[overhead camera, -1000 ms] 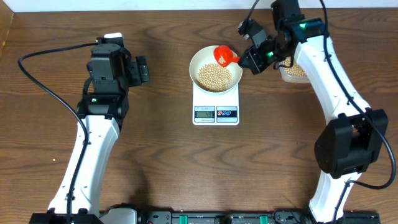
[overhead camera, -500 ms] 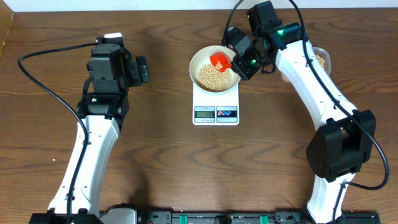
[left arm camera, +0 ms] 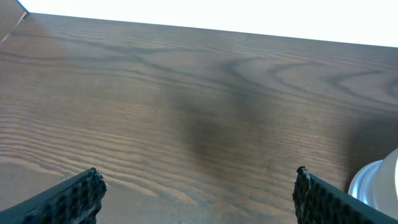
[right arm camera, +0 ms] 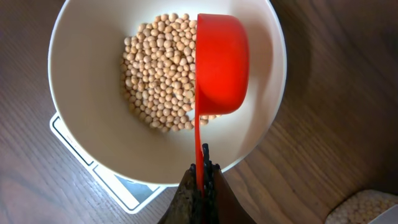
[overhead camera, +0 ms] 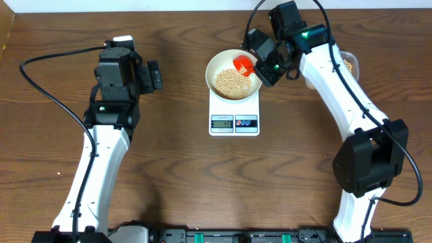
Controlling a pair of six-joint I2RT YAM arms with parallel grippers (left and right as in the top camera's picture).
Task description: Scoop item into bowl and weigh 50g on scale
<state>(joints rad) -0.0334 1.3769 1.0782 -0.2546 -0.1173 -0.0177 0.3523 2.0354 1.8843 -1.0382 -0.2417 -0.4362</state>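
Tan-yellow round beans pile in round white bowl on white digital scale — right gripper, clamped on red plastic scoop, has swung it over bowl, tipped — dump likely done. Left gripper gapes, empty.

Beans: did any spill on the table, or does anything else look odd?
Nothing stands out. The beans lie inside the bowl, none loose on the table, and the bowl sits on the scale. The right gripper holds the red scoop by its handle over the bowl.

red scoop, tan beans, white bowl
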